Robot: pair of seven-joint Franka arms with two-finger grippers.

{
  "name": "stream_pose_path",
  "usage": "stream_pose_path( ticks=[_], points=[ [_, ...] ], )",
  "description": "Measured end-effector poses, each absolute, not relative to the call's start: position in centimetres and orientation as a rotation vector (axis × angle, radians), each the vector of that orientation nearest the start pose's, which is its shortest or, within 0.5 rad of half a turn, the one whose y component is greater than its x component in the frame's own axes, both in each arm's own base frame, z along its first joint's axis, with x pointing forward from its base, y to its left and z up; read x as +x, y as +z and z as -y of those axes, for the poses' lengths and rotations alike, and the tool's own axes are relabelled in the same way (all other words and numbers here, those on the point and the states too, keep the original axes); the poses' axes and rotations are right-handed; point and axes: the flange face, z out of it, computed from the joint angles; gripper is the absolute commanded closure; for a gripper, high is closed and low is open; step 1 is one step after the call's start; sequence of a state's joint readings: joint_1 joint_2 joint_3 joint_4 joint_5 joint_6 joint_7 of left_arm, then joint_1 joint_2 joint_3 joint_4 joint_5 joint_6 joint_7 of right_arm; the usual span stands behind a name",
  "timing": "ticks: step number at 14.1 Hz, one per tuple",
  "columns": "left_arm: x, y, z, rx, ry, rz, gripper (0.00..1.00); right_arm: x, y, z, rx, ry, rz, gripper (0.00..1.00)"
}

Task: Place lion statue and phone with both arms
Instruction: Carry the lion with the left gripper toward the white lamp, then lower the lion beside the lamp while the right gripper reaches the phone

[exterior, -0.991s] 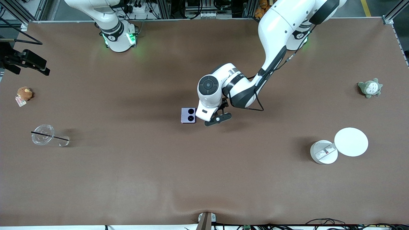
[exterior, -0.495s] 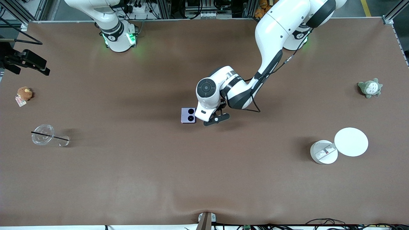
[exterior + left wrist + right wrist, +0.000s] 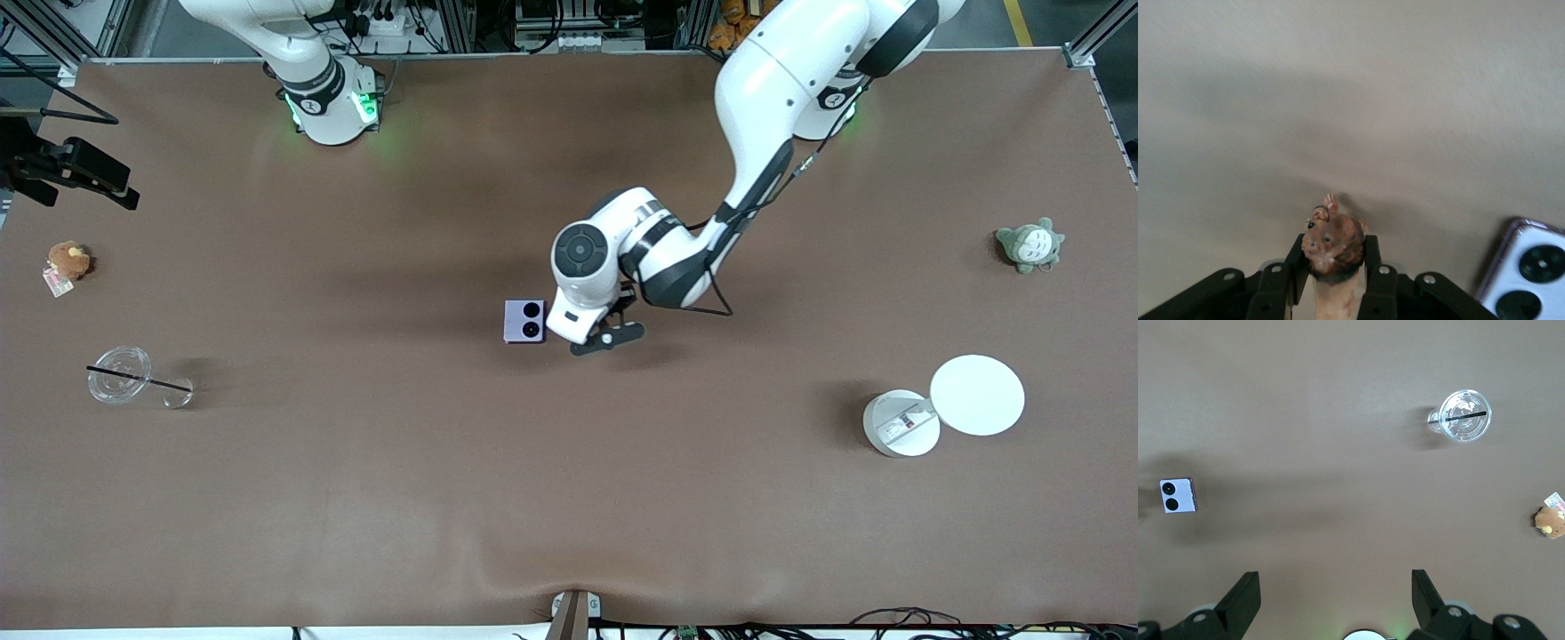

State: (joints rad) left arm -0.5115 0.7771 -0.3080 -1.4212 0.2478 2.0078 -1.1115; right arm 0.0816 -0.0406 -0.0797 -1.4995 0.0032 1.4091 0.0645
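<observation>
While the left gripper (image 3: 1335, 293) is hanging over the middle of the table (image 3: 569, 498), its two black fingers (image 3: 1373, 283) are pinching the lion statue (image 3: 1333, 248) between them, one pad on each flank. The figurine's darker head is sticking out past the fingertips, and its pale tan body is running back between the pads. In the front view the left arm's wrist is covering the figurine, so only the left wrist view is showing the grip.

The phone (image 3: 524, 321) is lying flat on the table just beside the left gripper, toward the right arm's end, with its two black camera circles facing up; whether the two are touching cannot be told.

The right arm is waiting. The right gripper (image 3: 1336, 603) is holding its fingers spread wide with nothing between them, high above the table near that arm's end. From up there the right wrist view is taking in the phone (image 3: 1179, 495), a clear cup (image 3: 1465, 417) with a black straw, and a brown plush toy (image 3: 1550, 521).
</observation>
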Motion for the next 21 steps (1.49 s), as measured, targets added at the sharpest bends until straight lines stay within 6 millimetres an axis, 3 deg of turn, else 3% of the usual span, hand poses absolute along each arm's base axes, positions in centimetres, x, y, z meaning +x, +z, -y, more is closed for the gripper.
stream_pose_path(
  ticks=[4,8,11,13,16,19,21],
  points=[
    [58.8,28.9,39.2,-3.004,0.117,0.232,1.00,52.5,66.5,-0.1,-3.134,0.080,-0.096,0.00],
    [64.8,29.1,27.8,-2.989,0.123,0.116,1.00,53.5,64.2,-0.9,-3.136,0.181,-0.071,0.00],
    [67.6,28.4,20.5,-2.938,0.099,0.004,1.00,54.3,62.3,-3.9,-3.126,0.241,0.013,0.00],
    [68.5,27.2,18.1,-2.911,0.072,-0.046,1.00,54.3,61.6,-7.6,-3.096,0.262,0.103,0.00],
    [69.2,25.1,16.1,-2.905,0.068,-0.067,1.00,54.6,59.9,-12.2,-3.031,0.307,0.200,0.00],
    [69.9,23.6,13.7,-2.923,0.060,-0.047,1.00,56.3,56.7,-16.4,-3.004,0.291,0.176,0.00],
    [70.2,22.6,12.9,-2.936,0.053,-0.038,1.00,57.3,53.8,-20.4,-3.006,0.273,0.203,0.00]
  ],
)
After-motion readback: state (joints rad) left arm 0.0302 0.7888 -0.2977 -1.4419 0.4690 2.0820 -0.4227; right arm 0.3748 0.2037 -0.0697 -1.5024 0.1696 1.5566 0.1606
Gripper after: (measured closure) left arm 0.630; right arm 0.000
